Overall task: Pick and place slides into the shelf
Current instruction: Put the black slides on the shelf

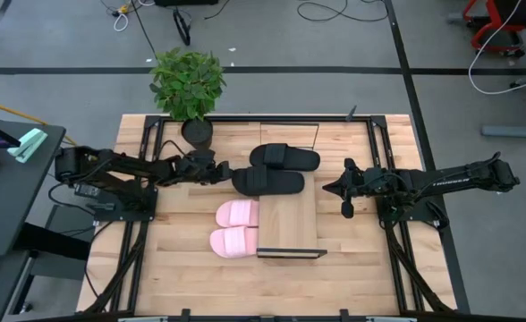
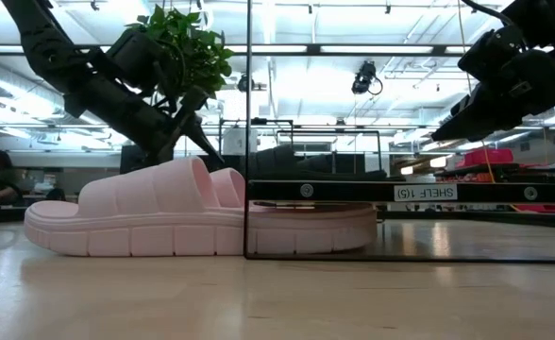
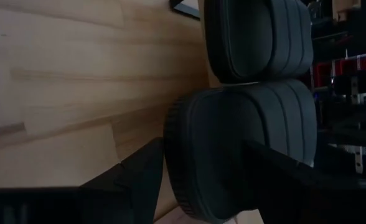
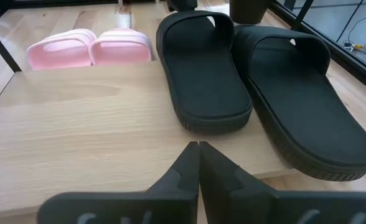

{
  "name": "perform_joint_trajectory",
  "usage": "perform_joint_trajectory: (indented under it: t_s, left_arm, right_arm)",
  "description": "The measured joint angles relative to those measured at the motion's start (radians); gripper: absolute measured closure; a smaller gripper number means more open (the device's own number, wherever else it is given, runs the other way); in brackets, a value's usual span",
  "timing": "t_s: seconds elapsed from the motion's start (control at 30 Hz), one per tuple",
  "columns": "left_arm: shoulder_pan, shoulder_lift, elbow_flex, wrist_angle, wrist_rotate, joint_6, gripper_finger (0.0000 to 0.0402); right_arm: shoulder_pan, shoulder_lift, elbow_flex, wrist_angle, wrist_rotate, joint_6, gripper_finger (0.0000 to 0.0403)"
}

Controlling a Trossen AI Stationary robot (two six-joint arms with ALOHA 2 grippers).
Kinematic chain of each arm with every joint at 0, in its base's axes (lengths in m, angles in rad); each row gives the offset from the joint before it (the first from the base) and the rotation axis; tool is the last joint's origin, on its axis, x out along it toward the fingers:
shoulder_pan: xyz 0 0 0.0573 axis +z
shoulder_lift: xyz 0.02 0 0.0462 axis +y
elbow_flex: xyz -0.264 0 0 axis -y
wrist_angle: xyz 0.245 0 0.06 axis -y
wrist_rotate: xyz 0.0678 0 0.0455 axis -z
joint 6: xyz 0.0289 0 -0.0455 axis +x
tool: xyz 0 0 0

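Note:
Two black slides lie side by side across the far part of the shelf [image 1: 290, 228], the farther one [image 1: 285, 158] and the nearer one [image 1: 267, 182]. The farther one's heel overhangs the board's right edge [image 4: 320, 165]. Two pink slides [image 1: 236, 213] [image 1: 234, 241] sit at the shelf's left edge, nearer the front. My left gripper [image 1: 223, 173] is open at the nearer black slide's strap end, with a finger on each side of it [image 3: 233, 149]. My right gripper [image 4: 198, 149] is shut and hovers at the shelf's right side [image 1: 330, 188], touching nothing. My left gripper comes slanting down from the table's left. Its fingers [image 3: 149, 171] stand on either side of the nearer black slide's strap end [image 3: 189, 143], along the slide's length. I cannot tell whether they touch it. The slide lies flat on the shelf.
A potted plant [image 1: 187, 85] stands at the table's far left, just behind the left arm. The shelf's thin black frame [image 2: 248, 142] rises beside the pink slide [image 2: 193, 217] in the low view. Bare tabletop shows along the near edge [image 1: 272, 286].

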Motion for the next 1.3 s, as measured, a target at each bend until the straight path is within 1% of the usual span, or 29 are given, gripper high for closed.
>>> perform_joint_trajectory:
  t_s: [0.2,0.4,0.53,0.73,0.83,1.07,1.3]
  left_arm:
    - [-0.022,0.0,0.0,0.03,-0.051,-0.046,0.0193]
    - [-0.024,0.001,0.021,0.047,-0.065,-0.057,0.0211]
    - [-0.033,0.045,0.054,0.045,-0.071,-0.058,0.0216]
    - [-0.053,0.167,0.117,0.049,-0.067,-0.058,0.0215]
    - [-0.053,0.203,0.141,0.051,-0.055,-0.057,0.0214]
    - [-0.046,0.211,0.163,0.105,-0.051,-0.046,0.0214]
    - [-0.05,0.211,0.167,0.085,-0.033,-0.024,0.0214]
  right_arm:
    - [0.0,0.0,0.0,0.0,0.0,-0.002,0.0389]
    - [0.0,0.0,0.0,0.0,0.0,-0.01,0.0389]
    - [0.0,0.0,0.0,0.0,0.001,-0.011,0.0389]
    - [0.0,0.0,0.0,0.0,0.001,-0.011,0.0389]
    - [0.0,0.0,0.0,0.0,0.0,-0.005,0.0389]
    - [0.0,0.0,0.0,-0.001,0.0,-0.005,0.0389]
    - [0.0,0.0,0.0,-0.001,0.0,-0.005,0.0389]
